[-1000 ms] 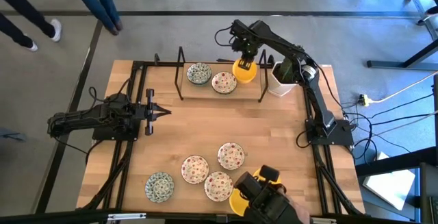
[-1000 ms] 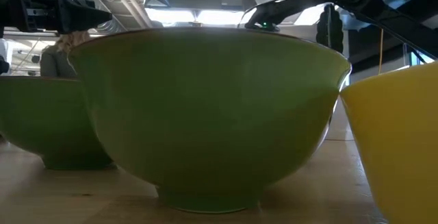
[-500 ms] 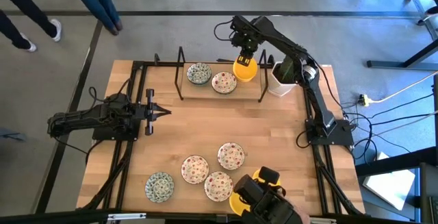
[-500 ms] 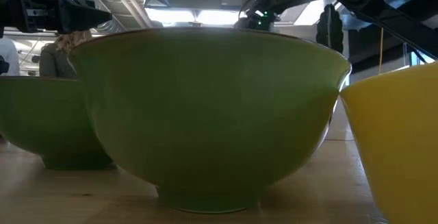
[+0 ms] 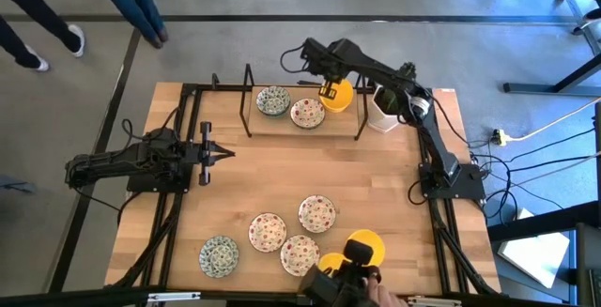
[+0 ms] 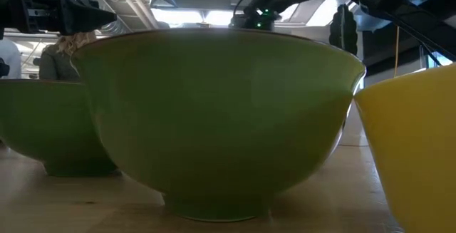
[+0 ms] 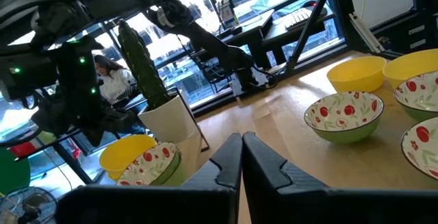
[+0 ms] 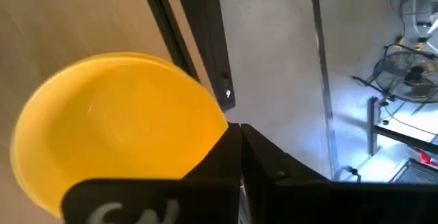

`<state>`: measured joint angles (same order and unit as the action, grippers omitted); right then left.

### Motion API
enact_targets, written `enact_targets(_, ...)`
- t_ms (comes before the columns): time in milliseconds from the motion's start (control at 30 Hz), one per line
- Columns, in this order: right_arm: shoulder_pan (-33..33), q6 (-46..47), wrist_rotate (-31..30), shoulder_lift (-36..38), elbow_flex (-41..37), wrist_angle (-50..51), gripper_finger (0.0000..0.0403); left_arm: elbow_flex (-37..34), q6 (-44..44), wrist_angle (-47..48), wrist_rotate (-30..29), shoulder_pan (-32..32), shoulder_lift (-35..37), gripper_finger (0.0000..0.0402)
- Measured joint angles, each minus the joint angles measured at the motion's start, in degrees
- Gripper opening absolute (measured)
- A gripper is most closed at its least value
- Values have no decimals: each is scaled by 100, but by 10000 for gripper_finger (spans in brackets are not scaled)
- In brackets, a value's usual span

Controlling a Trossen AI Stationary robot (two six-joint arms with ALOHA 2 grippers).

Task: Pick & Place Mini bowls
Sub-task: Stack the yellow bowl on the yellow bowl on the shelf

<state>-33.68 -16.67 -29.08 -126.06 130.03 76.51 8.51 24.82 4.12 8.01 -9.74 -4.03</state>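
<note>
A yellow mini bowl (image 5: 341, 95) (image 8: 116, 135) sits on the raised shelf (image 5: 282, 130) at the table's far edge, beside a red-speckled bowl (image 5: 307, 113) and a green-blue bowl (image 5: 273, 100). My right gripper (image 5: 327, 89) (image 8: 240, 131) is shut with nothing between its fingers, slanting down at that yellow bowl's left rim. Several more mini bowls lie near the front edge, among them a red-speckled bowl (image 5: 317, 213) and a second yellow bowl (image 5: 364, 249). My left gripper (image 5: 228, 154) (image 7: 241, 138) waits shut and level at the table's left. My right gripper has its shut fingers (image 8: 226, 148) right beside the yellow bowl's rim (image 8: 217, 118), coming slanting down from above. Whether they touch the rim I cannot tell. The bowl rests on the shelf on its own.
A white square pot with a cactus (image 5: 385, 108) stands right of the shelf, under my right arm. Black frame rails (image 5: 183, 185) run along the table's sides. A dark object (image 5: 340, 288) sits at the front edge. Bare wood (image 5: 310, 171) lies mid-table. People's legs (image 5: 141, 7) show beyond the table.
My right hand has turned and shut, its fingers still at the yellow bowl's rim. The yellow bowl stays on the shelf. The dark object at the front edge has drawn back, uncovering a yellow bowl.
</note>
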Motion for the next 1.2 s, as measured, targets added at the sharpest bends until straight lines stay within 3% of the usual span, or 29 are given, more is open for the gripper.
enact_targets(933, -69, 467, 214, -58, -20, 276, 1, 0, -4, 0, -2, 0, 2, 6)
enact_targets(1200, -124, 410, 13, -59, -781, -135, 1, 0, -4, 0, 0, -1, 0, 5)
